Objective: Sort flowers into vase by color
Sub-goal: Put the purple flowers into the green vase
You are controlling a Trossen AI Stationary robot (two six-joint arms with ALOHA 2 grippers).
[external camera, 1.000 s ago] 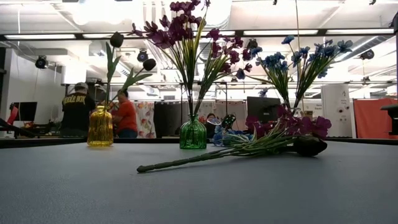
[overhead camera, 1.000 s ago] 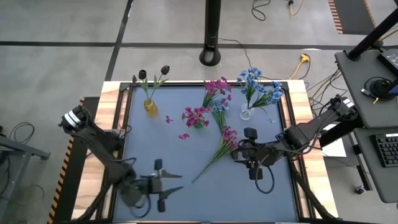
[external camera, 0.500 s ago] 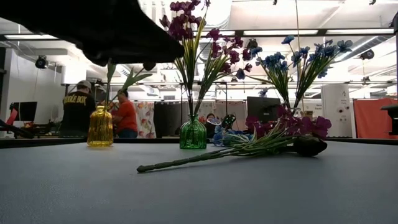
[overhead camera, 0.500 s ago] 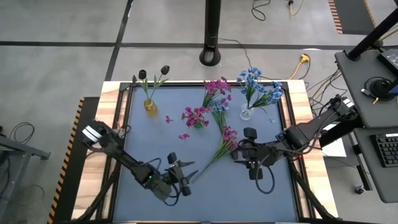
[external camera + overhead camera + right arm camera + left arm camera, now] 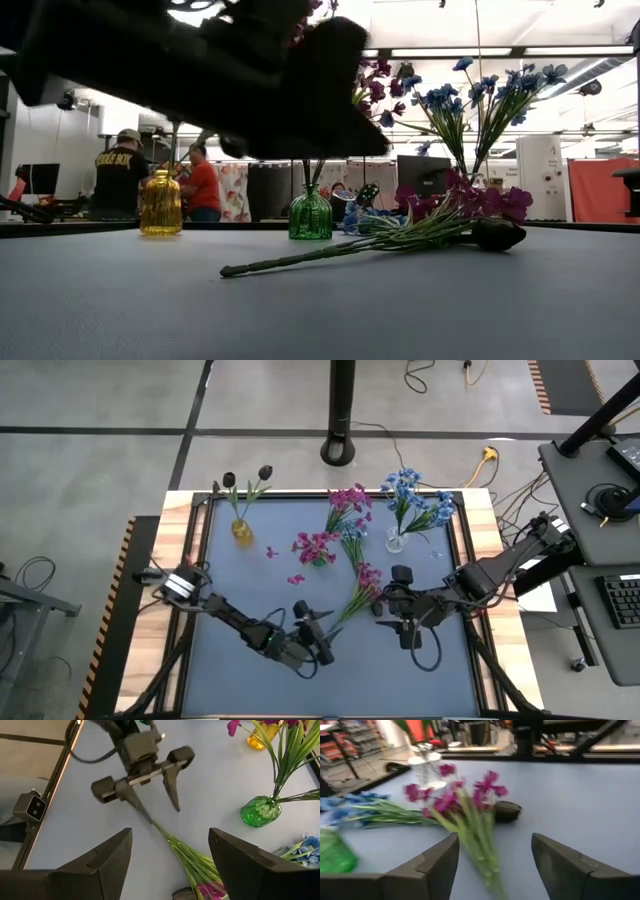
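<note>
A loose magenta-pink sprig lies flat on the blue-grey table, its flower head toward the far right. My left gripper hovers open at the stem's near end, with one finger on each side of it; I cannot tell whether they touch. My right gripper hangs open and empty above the table right of the sprig. A yellow vase holds dark buds, a green vase pink flowers, and a clear vase blue ones.
A blue sprig lies on the table between the green vase and the pink flower head. A small dark rounded thing sits beside that head. Loose pink petals lie near the middle. Wooden rails border the table, and people stand beyond it.
My left gripper has swung from the table's near left toward the right and come down to the near end of the pink sprig's stem. It now fills the top of the low view. The sprig has stayed where it was.
</note>
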